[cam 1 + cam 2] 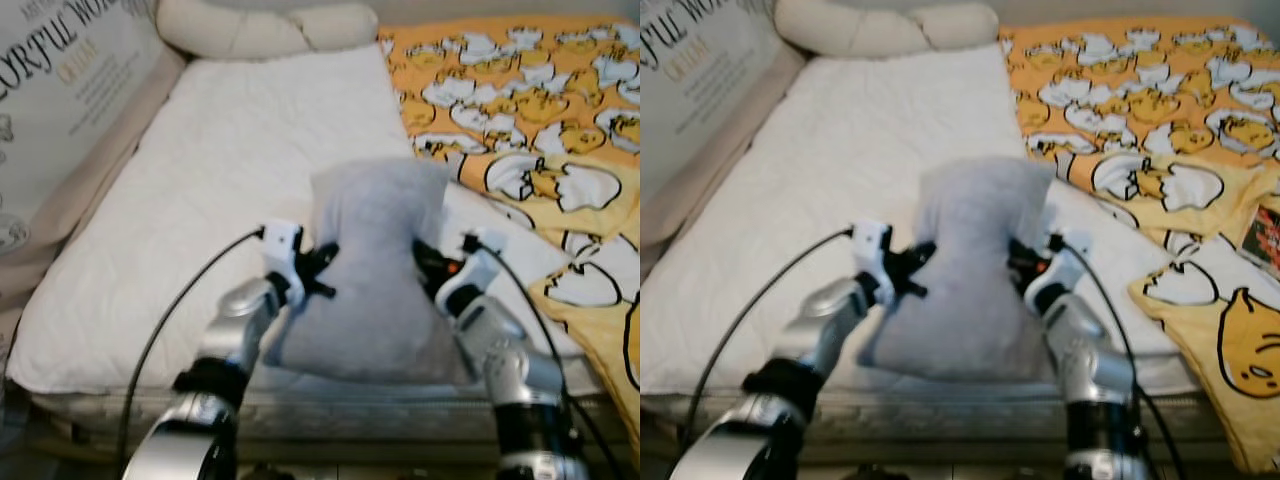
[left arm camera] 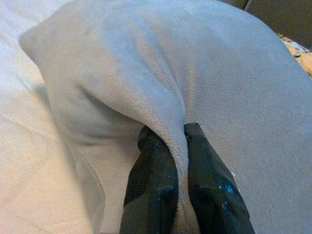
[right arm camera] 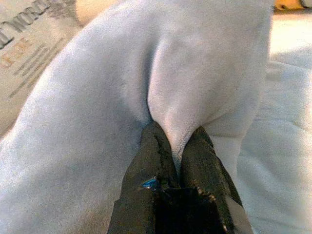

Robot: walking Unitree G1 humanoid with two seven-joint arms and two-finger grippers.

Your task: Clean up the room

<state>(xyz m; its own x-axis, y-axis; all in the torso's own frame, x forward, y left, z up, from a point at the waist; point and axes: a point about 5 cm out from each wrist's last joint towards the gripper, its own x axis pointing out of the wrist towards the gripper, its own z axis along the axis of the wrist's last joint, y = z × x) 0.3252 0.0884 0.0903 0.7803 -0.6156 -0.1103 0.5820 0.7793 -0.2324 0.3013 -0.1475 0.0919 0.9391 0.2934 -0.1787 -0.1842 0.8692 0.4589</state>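
While pinched each side by left gripper point(image 2: 176, 146) and right gripper point(image 3: 176, 146), soft grey fleece pillow point(image 1: 375, 270) waists over quilted white mattress point(image 1: 200, 200).

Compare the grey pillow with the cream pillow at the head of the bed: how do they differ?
The grey pillow is held up by the left gripper and right gripper, each pinching a side; the cream pillow lies untouched. The grey one is at the foot of the mattress, the cream one at its far end. The grey one looks squarish, the cream one long. Both look soft.
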